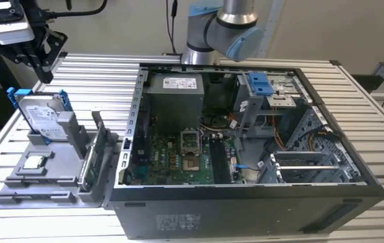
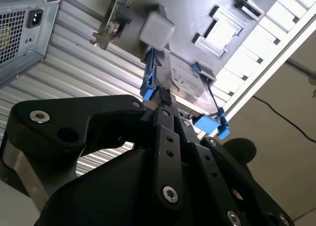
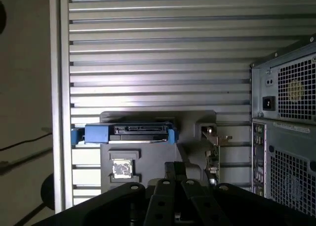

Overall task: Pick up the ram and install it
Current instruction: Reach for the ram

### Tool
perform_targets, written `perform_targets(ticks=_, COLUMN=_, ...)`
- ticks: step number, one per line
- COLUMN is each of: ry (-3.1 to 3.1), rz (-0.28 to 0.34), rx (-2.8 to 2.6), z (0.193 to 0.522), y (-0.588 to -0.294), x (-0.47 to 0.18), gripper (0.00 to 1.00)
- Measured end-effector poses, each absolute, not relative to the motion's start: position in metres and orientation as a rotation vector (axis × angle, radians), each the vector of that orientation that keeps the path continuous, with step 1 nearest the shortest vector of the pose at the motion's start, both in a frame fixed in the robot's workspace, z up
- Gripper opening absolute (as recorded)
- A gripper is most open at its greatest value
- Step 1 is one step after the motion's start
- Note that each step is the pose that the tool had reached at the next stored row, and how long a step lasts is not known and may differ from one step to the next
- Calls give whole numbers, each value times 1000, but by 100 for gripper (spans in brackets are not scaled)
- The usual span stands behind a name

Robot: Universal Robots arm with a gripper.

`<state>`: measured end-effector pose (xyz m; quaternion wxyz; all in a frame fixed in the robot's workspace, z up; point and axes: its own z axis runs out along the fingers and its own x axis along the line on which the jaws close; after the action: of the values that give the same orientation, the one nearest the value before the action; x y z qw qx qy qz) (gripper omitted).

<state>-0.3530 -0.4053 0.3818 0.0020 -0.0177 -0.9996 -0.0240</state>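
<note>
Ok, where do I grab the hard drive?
Probably its free upper end, pinched across the two flat faces, coming down from above: the hard drive stands upright with its lower end in the grey fixture and blue rails on its side edges.

We've got a ribbed bare-metal table (image 1: pixel 97 76) and a matt grey plastic holder (image 1: pixel 43 197). The hard drive (image 1: pixel 43 119) looks glossy, and its bracket (image 1: pixel 16 93) is blue plastic.

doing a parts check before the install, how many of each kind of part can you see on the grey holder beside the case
hard drive: 1
processor chip: 1
green expansion card: 1
total: 3
</note>
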Motion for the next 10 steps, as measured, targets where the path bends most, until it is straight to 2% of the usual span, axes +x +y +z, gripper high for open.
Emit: perform_targets(ticks=10, ry=-3132, rz=-75, rx=-55, z=380, y=-405, x=-365, gripper=11)
